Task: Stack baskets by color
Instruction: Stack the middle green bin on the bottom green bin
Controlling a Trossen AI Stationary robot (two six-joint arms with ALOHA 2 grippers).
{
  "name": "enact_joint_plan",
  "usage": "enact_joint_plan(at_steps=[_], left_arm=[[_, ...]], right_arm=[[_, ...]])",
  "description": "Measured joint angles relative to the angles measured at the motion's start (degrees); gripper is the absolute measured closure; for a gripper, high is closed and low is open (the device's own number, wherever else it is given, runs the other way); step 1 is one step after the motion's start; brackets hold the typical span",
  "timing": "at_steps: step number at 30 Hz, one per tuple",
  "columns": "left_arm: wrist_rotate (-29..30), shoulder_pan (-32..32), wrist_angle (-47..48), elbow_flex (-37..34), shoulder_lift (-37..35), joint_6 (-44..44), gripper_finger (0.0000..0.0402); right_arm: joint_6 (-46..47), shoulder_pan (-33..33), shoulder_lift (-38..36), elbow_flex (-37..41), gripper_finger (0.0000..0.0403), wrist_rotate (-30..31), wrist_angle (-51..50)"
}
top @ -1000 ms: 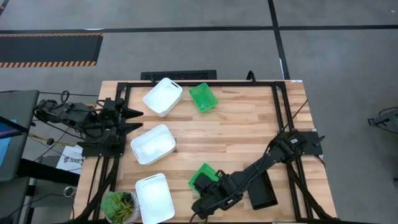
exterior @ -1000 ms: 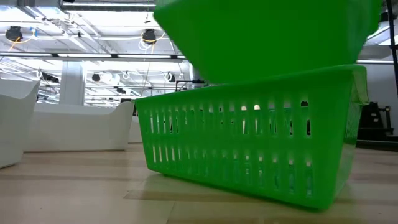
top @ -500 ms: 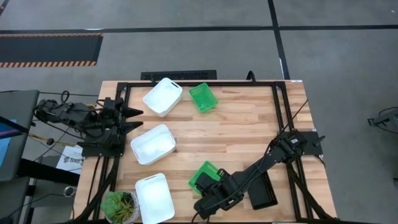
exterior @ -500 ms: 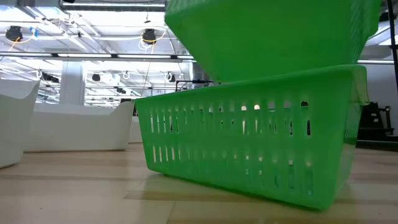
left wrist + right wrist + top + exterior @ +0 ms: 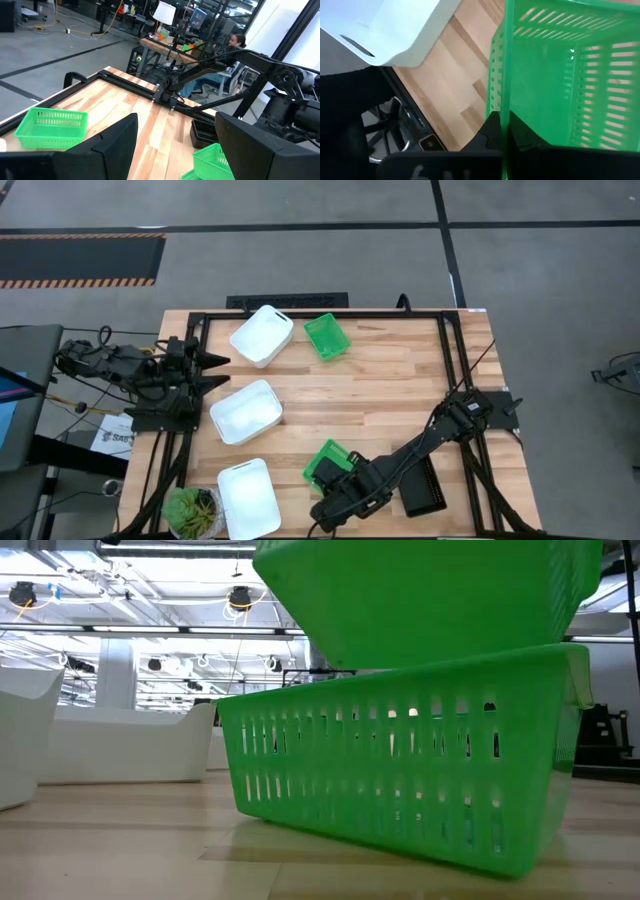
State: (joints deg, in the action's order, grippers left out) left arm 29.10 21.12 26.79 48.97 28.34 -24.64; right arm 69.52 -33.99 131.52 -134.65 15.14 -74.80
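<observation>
Right hand [image 5: 501,131] is at the near edge of the worktop [image 5: 390,395], near-centre, pinching the wall of a green mesh basket [image 5: 430,595] between pressed-together fingers. The low view shows that held basket raised and tilted over a second green mesh basket [image 5: 400,765] sitting on the worktop, bottom corner just inside the lower one's rim, not seated. The third green mesh basket [image 5: 327,337] sits far side, centre, well apart.

White baskets are unstacked down the left side: one far [image 5: 262,334], one middle [image 5: 245,412], one near [image 5: 248,498]. Black mesh basket(s) [image 5: 422,488] lie right of the right hand, partly under the arm; can't tell how many are stacked. Potted plant [image 5: 190,510] is at the near-left corner. Left hand [image 5: 215,371] waits at the left edge, fingers spread, empty.

Risks, as judgement:
- Held basket is tilted, so a release now could wedge it crooked or tip it off the lower rim.
- Pinch is on one thin wall only, so the basket can swing or slip in the grip as it goes down.
- Pushing down off-centre could slide the light lower basket along the worktop or toward the near edge.
- Arm hangs right over the black stack and may nudge it on retreat.
- Near white basket is close, so a sideways swing could bump it.
</observation>
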Motion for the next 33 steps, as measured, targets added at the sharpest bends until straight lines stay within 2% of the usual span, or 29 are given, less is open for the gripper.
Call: enact_joint_plan(at_steps=[8, 16, 33], left_arm=[[0.0, 0.0, 0.0, 0.0, 0.0, 0.0, 0.0148], [-0.3, 0.0, 0.0, 0.0, 0.0, 0.0, 0.0148], [-0.3, 0.0, -0.1, 0.0, 0.0, 0.0, 0.0148]], right_arm=[[-0.1, 0.0, 0.0, 0.1, 0.04, 0.0, 0.1], [0.9, 0.0, 0.1, 5.1, 0.04, -0.2, 3.5], [0.0, 0.1, 0.0, 5.2, 0.0399, -0.2, 3.7]])
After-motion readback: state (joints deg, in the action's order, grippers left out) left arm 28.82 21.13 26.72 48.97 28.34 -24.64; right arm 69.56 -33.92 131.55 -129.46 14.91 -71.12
